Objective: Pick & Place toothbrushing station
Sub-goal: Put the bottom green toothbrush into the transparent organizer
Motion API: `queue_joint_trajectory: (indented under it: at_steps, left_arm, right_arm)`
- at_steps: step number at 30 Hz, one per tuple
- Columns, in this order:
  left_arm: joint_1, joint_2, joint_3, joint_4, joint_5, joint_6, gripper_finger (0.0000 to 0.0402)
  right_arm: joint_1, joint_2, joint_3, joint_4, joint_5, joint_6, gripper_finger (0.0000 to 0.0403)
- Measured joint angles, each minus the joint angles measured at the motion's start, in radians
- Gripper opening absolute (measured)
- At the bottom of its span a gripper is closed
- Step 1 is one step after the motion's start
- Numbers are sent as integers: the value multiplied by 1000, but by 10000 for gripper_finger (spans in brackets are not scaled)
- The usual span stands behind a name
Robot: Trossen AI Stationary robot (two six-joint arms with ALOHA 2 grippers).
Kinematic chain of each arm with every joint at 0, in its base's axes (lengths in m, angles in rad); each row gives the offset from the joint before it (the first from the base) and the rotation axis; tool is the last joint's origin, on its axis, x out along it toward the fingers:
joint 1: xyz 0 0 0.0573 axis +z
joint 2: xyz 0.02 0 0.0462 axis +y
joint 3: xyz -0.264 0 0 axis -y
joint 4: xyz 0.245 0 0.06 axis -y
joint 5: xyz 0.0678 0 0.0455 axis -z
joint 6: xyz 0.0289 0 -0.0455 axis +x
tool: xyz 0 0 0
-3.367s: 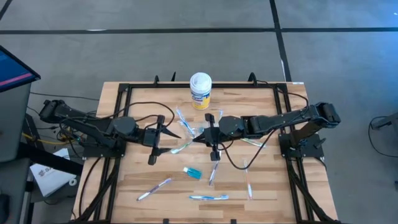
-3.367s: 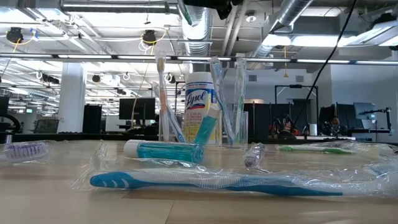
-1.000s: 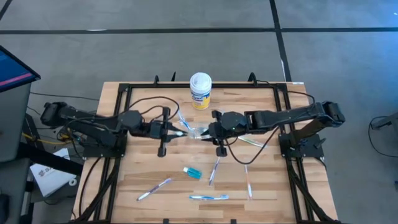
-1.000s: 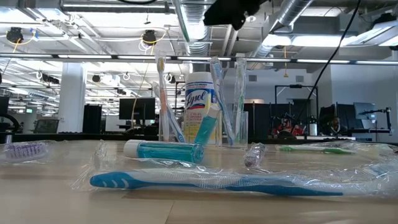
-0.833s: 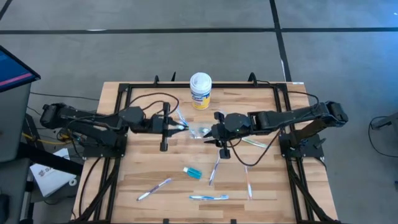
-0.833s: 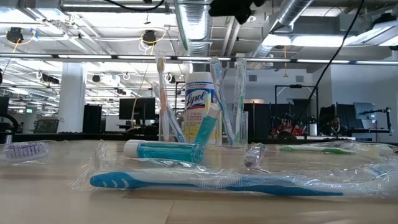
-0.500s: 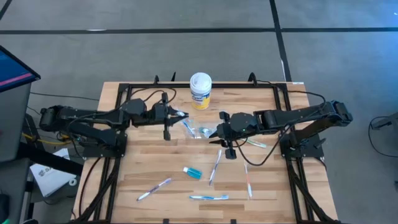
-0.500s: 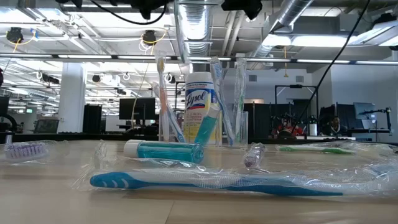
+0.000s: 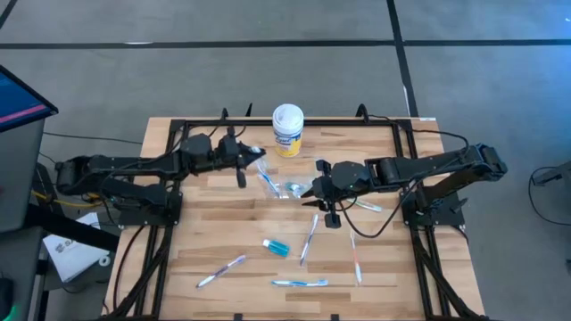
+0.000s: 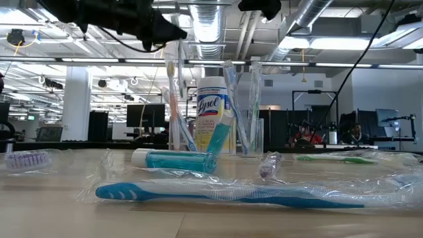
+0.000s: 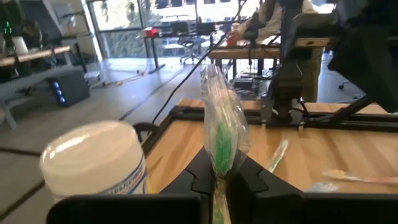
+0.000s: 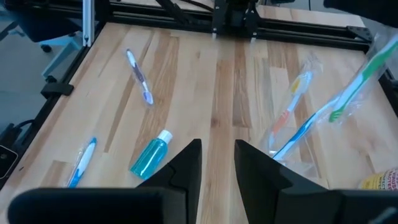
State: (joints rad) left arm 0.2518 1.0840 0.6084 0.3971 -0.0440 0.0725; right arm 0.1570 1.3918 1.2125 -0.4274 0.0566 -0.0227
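Observation:
My left gripper (image 9: 248, 154) hangs above the table left of the yellow canister (image 9: 287, 129), shut on a toothbrush (image 11: 219, 134) in a clear wrapper. The see-through cup (image 9: 293, 189) stands mid-table on its base with several toothbrushes (image 12: 314, 121) leaning in it. My right gripper (image 12: 217, 163) hovers just right of the cup, open, with nothing between its fingers. A teal tube (image 9: 276, 247) and other wrapped toothbrushes (image 9: 300, 283) lie flat on the near half of the table. My left gripper pinches the wrapped toothbrush between its two fingers just behind the green-bristled head (image 11: 218, 169). The fingers lie level and come from the table's left. The head and wrapper stick out past the fingertips, clear of the table and the canister; the handle is hidden by the gripper.
The canister's white lid (image 11: 93, 158) is close beside my left gripper. A black frame (image 9: 294, 121) runs along the table's edges. In the low view a wrapped blue toothbrush (image 10: 225, 192) and the teal tube (image 10: 173, 160) lie in front of the cup (image 10: 256, 135).
My left gripper has swung from beside the cup toward the table's far edge, up to the canister, having shut its fingers on the wrapped toothbrush. My right gripper has drawn back a little toward the table's right edge, away from the cup, and then kept still.

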Motion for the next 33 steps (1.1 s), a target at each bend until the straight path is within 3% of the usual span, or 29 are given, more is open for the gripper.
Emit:
queue_joint_trajectory:
  at_steps: [9, 21, 33]
  left_arm:
    - [55, 23, -16, 36, 78, -90, 9]
    - [57, 197, -17, 144, 102, -133, 9]
    - [60, 290, -17, 195, 130, -190, 9]
  right_arm:
    - [0, 0, 0, -6, 0, -1, 85]
    - [0, 0, 0, -17, 0, -3, 85]
    - [0, 1, 0, -33, 0, 5, 85]
